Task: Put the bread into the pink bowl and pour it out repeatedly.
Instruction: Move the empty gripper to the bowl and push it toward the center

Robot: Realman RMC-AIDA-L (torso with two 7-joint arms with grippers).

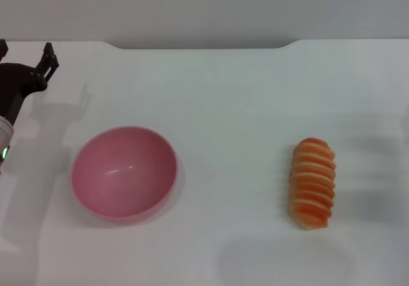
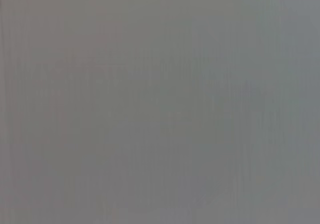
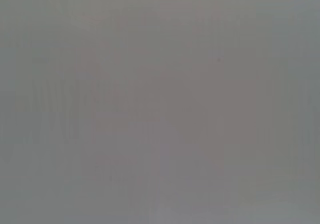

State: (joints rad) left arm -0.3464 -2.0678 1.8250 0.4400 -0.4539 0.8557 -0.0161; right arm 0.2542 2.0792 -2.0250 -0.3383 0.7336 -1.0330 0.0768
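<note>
The pink bowl (image 1: pixel 123 173) stands upright and empty on the white table, left of the middle in the head view. The bread (image 1: pixel 312 182), an orange-brown striped loaf, lies on the table to the right, well apart from the bowl. My left gripper (image 1: pixel 25 52) hovers at the far left, behind and to the left of the bowl, with its fingers spread and nothing between them. My right gripper is out of view. Both wrist views show only plain grey.
The white table (image 1: pixel 223 94) ends at a back edge with a grey wall behind it. Faint shadows lie on the table at the right and near the front.
</note>
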